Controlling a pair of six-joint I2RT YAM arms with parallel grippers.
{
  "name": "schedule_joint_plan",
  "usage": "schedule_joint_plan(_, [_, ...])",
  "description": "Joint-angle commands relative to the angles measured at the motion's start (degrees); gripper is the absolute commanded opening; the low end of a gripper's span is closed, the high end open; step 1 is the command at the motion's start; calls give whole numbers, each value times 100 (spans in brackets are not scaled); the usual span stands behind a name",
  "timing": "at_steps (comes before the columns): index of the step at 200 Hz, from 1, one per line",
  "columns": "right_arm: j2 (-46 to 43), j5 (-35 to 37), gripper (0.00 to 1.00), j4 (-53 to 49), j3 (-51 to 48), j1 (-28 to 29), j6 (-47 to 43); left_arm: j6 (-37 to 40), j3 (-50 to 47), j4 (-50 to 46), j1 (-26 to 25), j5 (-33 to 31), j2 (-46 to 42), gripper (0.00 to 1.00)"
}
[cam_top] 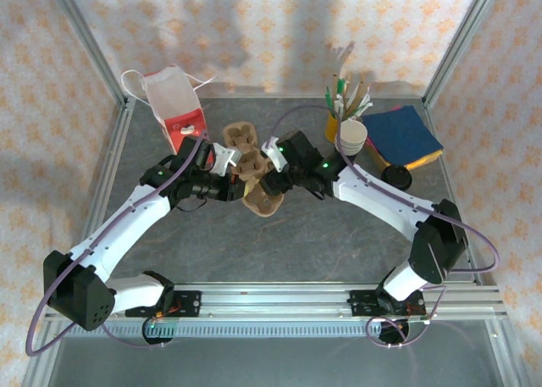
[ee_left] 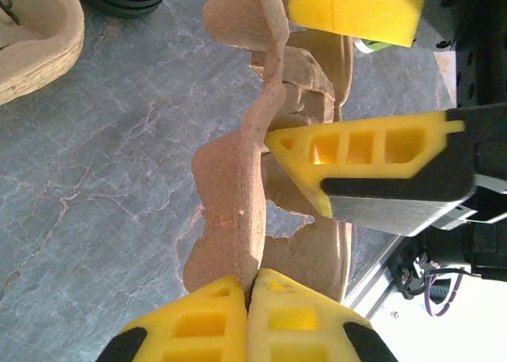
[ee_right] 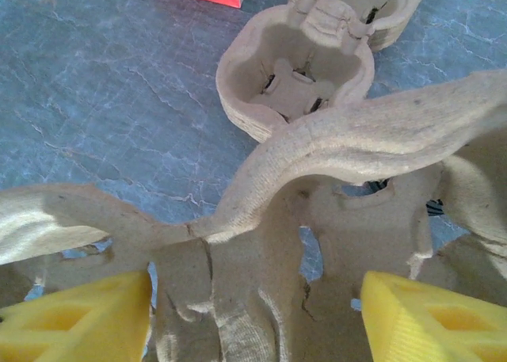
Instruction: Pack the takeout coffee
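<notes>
While the left end effector (ee_left: 249,287) clamps on the pulp carrier (ee_left: 238,180) rim, the right end effector (ee_right: 255,287) straddles it wide open; closing could rip cracked pulp. I cannot tell where the takeout coffee sits.

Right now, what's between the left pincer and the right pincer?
A brown pulp cup carrier spans from left pincer to right pincer in the top external view; the left wrist view shows the left pincer shut on its edge.
</notes>
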Motion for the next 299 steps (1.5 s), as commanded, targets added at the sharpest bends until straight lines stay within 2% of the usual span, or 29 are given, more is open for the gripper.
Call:
schedule_joint_plan(1, [51,60,66,-69,-67,42,-104,139,257,-128,-4,71,-56,0])
schedule_joint_plan(43, [10,-253,65,-12,-197,42,-206,162,311,-155,-4,48,-49,0])
schedule_joint_plan(88, [-25,-75,66,76,-226,42,-197,161,330,-162,-4,71,-27,0])
schedule_joint_plan(109, [-2,17,63,93,-174,42,-104,174,305,-156,-13,70,-43,0])
schedule_joint_plan(192, [-150,-72,62,247,-289,43,-4,110,171,-31,-40,62,-42,0])
schedule_joint_plan(267, [-261,41,52,252,-380,42,-21,33,66,107,-40,-61,-75,0])
schedule_joint_plan(281, [-222,120,51,168,-366,41,-13,-85,22,285,-38,35,-81,7])
schedule_joint_plan(299, [-30,287,46,-134,-204,42,41,-271,-38,549,-39,87,-116,10])
